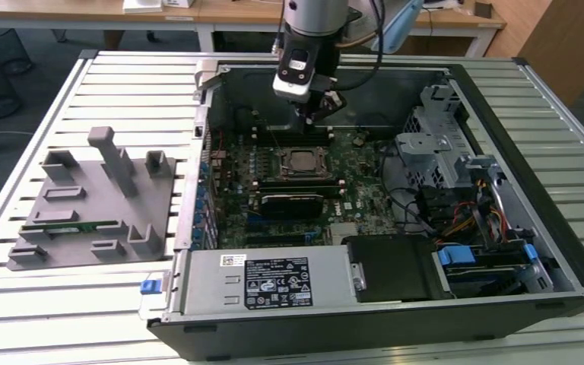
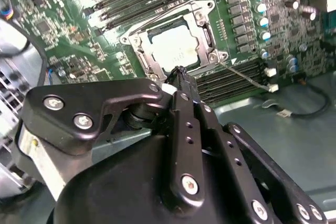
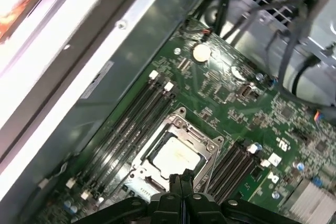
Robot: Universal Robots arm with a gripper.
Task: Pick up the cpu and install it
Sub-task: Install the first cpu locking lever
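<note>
The cpu (image 1: 300, 161) lies flat in the socket on the green motherboard (image 1: 358, 171), its silver top facing up inside the metal socket frame; both wrist views show it there (image 2: 173, 51) (image 3: 176, 157). My gripper (image 1: 318, 114) hangs inside the open computer case, above the board and a little beyond the socket toward the case's far wall. Its two black fingers (image 2: 181, 85) are pressed together at the tips, shut with nothing between them. Those tips (image 3: 178, 181) hover over the socket's edge, apart from the chip.
Dark memory slots (image 3: 131, 124) flank the socket. A grey fixture block (image 1: 94, 205) with a green memory stick (image 1: 64, 226) lies on the slatted table at the exterior view's left. The power supply (image 1: 261, 277), drive cage (image 1: 439, 144) and cables (image 1: 459, 213) crowd the case.
</note>
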